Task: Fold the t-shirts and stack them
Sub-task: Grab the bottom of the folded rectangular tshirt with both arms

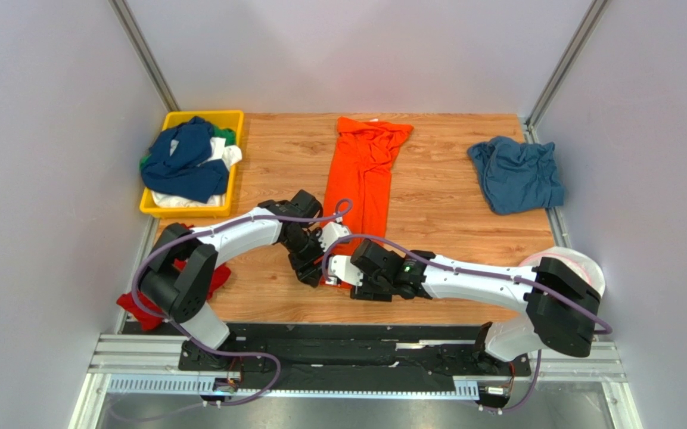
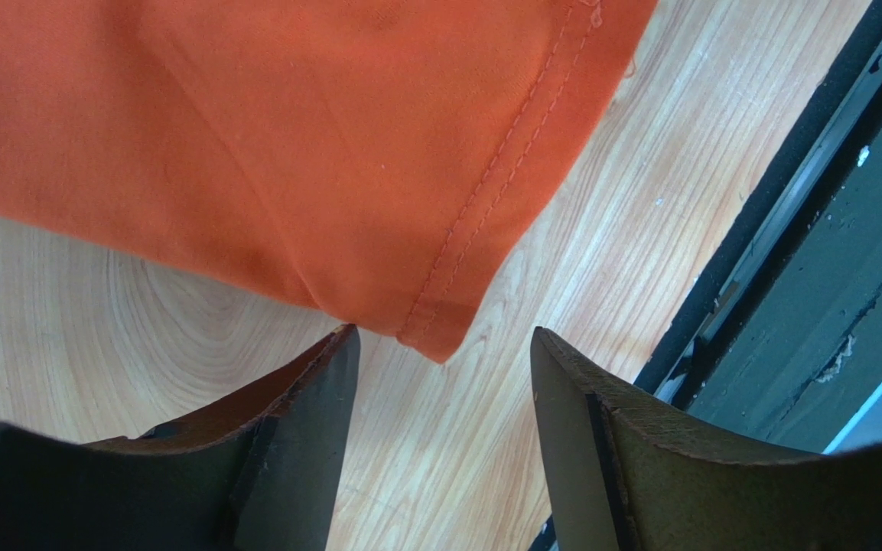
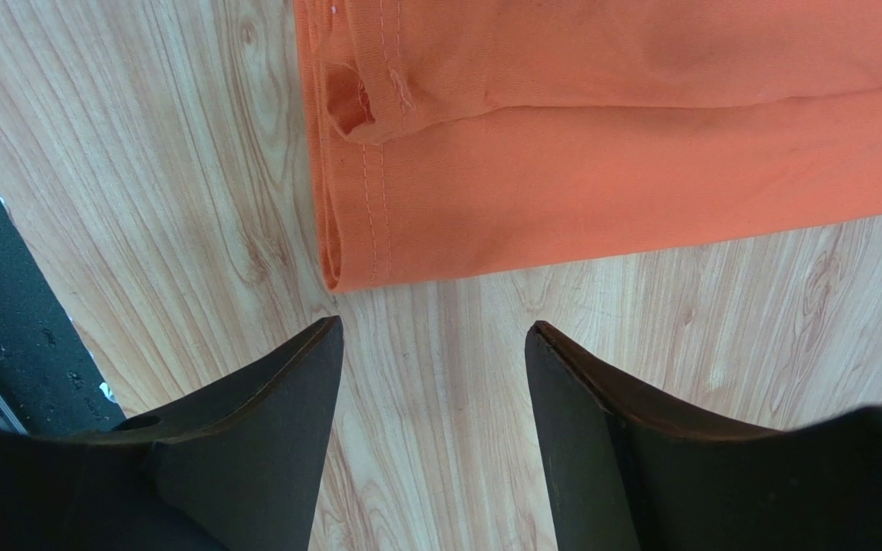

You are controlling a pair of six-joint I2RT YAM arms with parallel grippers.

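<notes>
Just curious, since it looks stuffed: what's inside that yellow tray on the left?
A crumpled navy t-shirt tops the yellow tray; white cloth and green cloth peek out beneath it. Whatever lies deeper, and the tray's floor, is covered.

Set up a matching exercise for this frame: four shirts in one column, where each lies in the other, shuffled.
1 bright orange cloth t-shirt
2 steel-blue cloth t-shirt
3 navy cloth t-shirt
4 red cloth t-shirt

A crumpled, far right of the wooden table
B heaped in the yellow plastic tray
C long strip, mid-table
D near left table edge

Pairs: 1-C, 2-A, 3-B, 4-D.
</notes>
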